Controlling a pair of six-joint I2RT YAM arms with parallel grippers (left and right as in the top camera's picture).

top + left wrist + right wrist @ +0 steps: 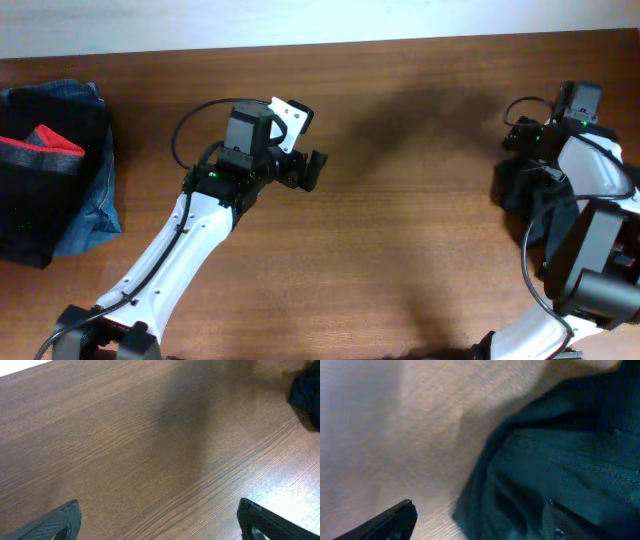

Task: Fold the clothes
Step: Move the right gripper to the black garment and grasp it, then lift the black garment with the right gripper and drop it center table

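A crumpled black garment (520, 190) lies at the table's right edge, mostly hidden under my right arm. In the right wrist view it (560, 460) fills the right side. My right gripper (480, 520) is open, low over the garment's left edge, one finger over wood and the other over the fabric. My left gripper (312, 170) is open and empty above bare wood at the table's middle. In the left wrist view its fingers (160, 522) are wide apart, and the black garment (306, 390) shows at the far upper right.
A pile at the left edge holds a blue denim garment (85, 200) under a black piece with red-and-grey stripes (40, 150). The wooden table (400, 250) spans the view. A pale wall strip runs along the back.
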